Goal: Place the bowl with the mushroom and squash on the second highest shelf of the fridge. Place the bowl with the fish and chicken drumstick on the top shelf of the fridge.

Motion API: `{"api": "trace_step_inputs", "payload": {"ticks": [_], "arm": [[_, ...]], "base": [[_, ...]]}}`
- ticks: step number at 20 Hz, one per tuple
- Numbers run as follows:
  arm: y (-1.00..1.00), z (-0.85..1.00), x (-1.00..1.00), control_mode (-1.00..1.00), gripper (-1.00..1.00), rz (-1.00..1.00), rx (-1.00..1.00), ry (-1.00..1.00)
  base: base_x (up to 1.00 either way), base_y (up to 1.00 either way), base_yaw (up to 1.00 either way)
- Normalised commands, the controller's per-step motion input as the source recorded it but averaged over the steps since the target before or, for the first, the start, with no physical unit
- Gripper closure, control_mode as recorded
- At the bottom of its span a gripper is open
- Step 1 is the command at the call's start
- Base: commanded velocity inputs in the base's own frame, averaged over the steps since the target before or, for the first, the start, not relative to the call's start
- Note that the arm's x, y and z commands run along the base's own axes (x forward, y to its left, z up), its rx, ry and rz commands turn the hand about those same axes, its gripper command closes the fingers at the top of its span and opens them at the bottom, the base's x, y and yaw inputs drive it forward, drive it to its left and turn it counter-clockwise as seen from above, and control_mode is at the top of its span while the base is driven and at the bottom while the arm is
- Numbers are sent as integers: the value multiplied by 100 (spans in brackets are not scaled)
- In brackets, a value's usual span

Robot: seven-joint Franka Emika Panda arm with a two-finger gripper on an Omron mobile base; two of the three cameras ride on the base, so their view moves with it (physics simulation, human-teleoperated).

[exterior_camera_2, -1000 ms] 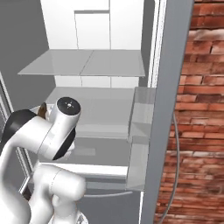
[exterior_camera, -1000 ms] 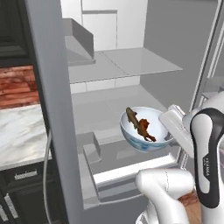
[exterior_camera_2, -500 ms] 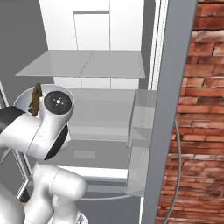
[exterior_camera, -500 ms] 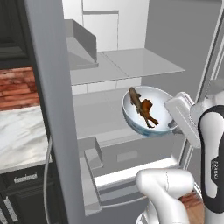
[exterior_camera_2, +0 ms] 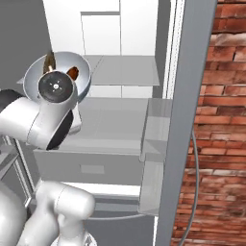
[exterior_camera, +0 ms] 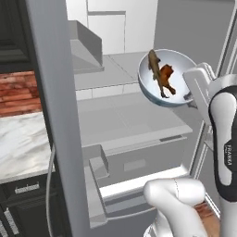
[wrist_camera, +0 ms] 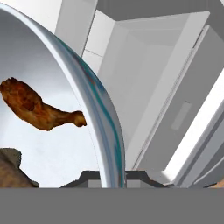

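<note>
A white bowl (exterior_camera: 152, 87) with a blue-streaked rim (wrist_camera: 101, 131) hangs tilted in front of the open fridge (exterior_camera: 125, 120), level with the upper shelf (exterior_camera: 111, 68). In the bowl lie the dark fish (exterior_camera: 154, 65) and the orange-brown chicken drumstick (exterior_camera: 167, 76), which also show in the hand view as fish (wrist_camera: 11, 168) and drumstick (wrist_camera: 39, 107). My gripper (exterior_camera: 189, 95) is shut on the bowl's right rim, its tips (wrist_camera: 109, 177) straddling the edge. From the right, the arm's joint covers much of the bowl (exterior_camera_2: 79, 67). The plain grey-white bowl is out of view.
A lower shelf (exterior_camera: 134, 121) and a drawer (exterior_camera: 139, 162) lie beneath the bowl. A grey bin on the left door is at the upper shelf's left. The left door (exterior_camera: 53, 120) with its bins (exterior_camera: 98, 162) and the right door (exterior_camera_2: 185, 120) flank the opening. A marble counter (exterior_camera: 21, 146) is on the left.
The bowl has risen in my gripper from the lower shelf's height to the level of the upper shelf, and it has tipped more toward the base.
</note>
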Motion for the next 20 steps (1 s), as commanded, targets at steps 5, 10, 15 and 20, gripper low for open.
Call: {"api": "trace_step_inputs", "payload": {"ticks": [5, 10, 15, 20], "arm": [[17, 23, 100, -100, 100, -7, 0, 2], [34, 3, 100, -100, 100, -11, 0, 5], [25, 2, 100, -100, 100, -13, 0, 4], [1, 5, 100, -100, 100, -10, 0, 6]], "base": [[0, 0, 0], [0, 0, 0], [0, 0, 0], [0, 0, 0]]}}
